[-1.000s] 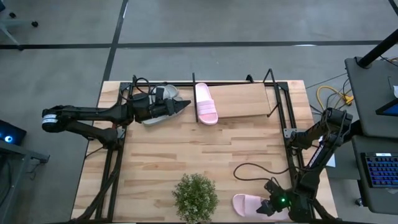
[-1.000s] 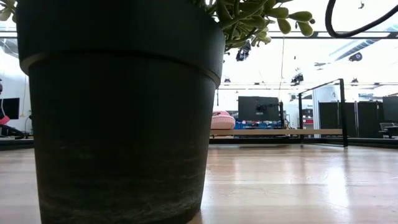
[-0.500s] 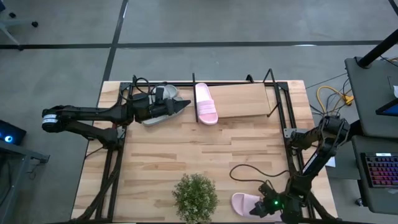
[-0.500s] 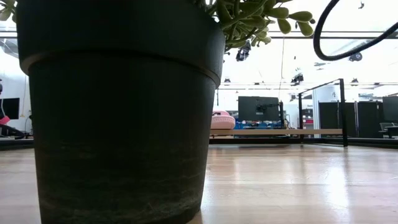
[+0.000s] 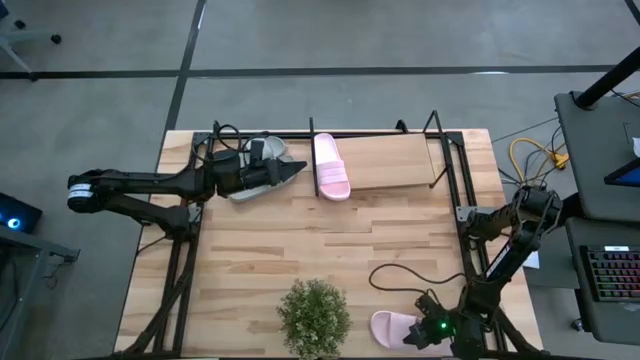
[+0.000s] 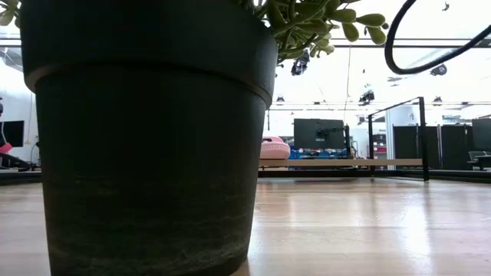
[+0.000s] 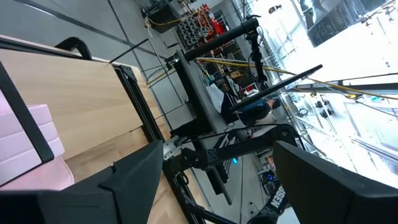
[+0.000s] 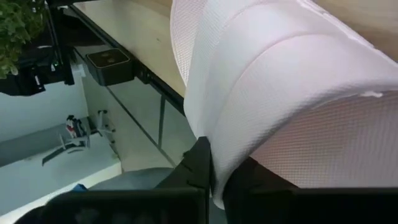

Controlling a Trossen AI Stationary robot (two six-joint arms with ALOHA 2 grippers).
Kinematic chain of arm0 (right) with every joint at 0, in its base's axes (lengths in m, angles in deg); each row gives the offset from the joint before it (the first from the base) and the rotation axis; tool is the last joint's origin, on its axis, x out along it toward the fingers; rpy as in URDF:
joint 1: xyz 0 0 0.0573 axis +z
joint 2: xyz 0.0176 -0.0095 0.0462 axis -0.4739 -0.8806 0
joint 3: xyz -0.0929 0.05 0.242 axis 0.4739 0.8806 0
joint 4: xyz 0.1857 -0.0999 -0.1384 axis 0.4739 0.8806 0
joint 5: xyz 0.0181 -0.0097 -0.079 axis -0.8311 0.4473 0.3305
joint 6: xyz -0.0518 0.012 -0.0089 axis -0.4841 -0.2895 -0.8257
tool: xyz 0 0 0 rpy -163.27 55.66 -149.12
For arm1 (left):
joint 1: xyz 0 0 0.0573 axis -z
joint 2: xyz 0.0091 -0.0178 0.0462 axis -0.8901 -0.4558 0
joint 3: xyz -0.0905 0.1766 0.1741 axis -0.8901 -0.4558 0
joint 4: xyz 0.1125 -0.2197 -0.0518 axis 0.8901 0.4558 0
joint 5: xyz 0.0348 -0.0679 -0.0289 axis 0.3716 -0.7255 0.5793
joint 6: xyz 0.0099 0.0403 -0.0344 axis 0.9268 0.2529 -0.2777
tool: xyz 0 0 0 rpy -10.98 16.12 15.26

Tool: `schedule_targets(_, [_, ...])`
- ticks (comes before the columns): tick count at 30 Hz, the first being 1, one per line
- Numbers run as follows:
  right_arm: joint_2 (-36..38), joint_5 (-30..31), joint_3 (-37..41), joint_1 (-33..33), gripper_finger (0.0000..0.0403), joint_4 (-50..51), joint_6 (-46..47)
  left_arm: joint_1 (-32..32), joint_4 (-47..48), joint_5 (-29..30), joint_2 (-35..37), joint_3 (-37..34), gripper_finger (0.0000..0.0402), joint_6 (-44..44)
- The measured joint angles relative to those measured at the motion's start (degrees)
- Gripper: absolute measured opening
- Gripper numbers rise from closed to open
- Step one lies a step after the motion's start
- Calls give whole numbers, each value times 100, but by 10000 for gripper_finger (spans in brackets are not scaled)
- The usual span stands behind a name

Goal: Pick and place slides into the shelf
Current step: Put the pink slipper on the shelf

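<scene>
Slides are the soft pink and grey sandals here, and they sit on a big light-wood plank table [image 5: 300, 250]. Along the far edge of that table is the low flat wooden shelf [image 5: 395, 160] with thin black metal posts. A green leafy plant in a dark round pot [image 5: 314, 318] stands near the front edge of the table. One pale pink slide [image 5: 331, 166] lies on the left part of the shelf. A light grey slide [image 5: 262, 160] lies at the shelf's left end, under the left gripper [image 5: 295, 171], whose two dark fingers are spread wide apart with nothing between them. The other pale pink slide [image 5: 392, 328] lies at the front edge of the table, right of the plant. The right gripper [image 5: 425, 330] has its fingers squeezed tight on that slide's wide strap.
</scene>
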Motion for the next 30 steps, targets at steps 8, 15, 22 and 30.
schedule_targets(8, [819,-665,2,-285,10,1236,-644,-1,10,-76,-22,2,289,-2])
schedule_targets(15, [2249,-751,22,-710,9,2577,-1567,-1,8,-199,-48,3,289,-2])
schedule_targets(22, [3661,-1189,22,-1170,9,3455,-2693,-4,101,-498,-63,4,289,-1])
schedule_targets(30, [4513,-2630,16,-1938,9,3996,-3890,-15,120,-820,-63,4,289,-140])
